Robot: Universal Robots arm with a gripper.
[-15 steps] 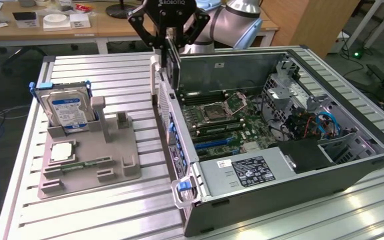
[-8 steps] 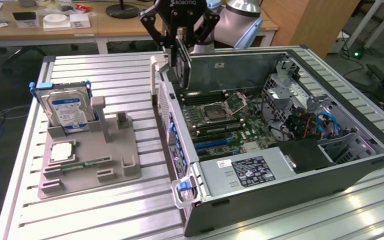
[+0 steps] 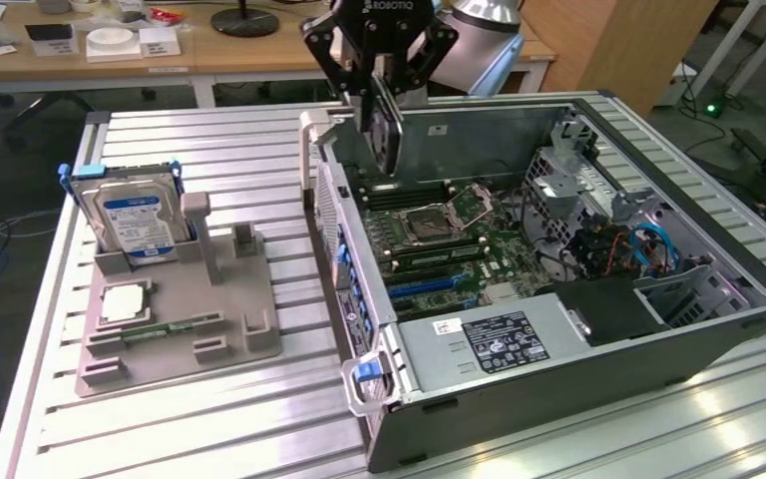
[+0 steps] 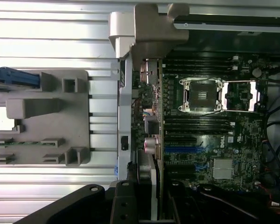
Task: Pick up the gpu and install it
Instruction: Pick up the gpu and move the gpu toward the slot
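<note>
- gpu (image 3: 386,135) (image 4: 155,122), a thin flat dark expansion card with a silvery-grey metal edge; held upright and edge-on, up off the table, above the open case at the exterior view's left side of the board
- gripper (image 3: 380,80) (image 4: 151,198), a black two-finger pincer; jaws clamped on the gpu, one finger on each flat face
- motherboard (image 3: 490,249) (image 4: 210,144), a green circuit board lying flat in the case; its silver square processor socket (image 3: 453,212) (image 4: 200,95) lies just beside the card's line
- computer case (image 3: 702,329), a dark grey metal tower on its side, cover off
- grey plastic holder (image 3: 184,309) (image 4: 79,116), well apart from the case; carries an upright silver blue-labelled hard drive (image 3: 137,220) and a flat narrow green memory stick (image 3: 171,326) (image 4: 18,143)
- slatted aluminium table (image 3: 223,140); bears both case and holder
</note>
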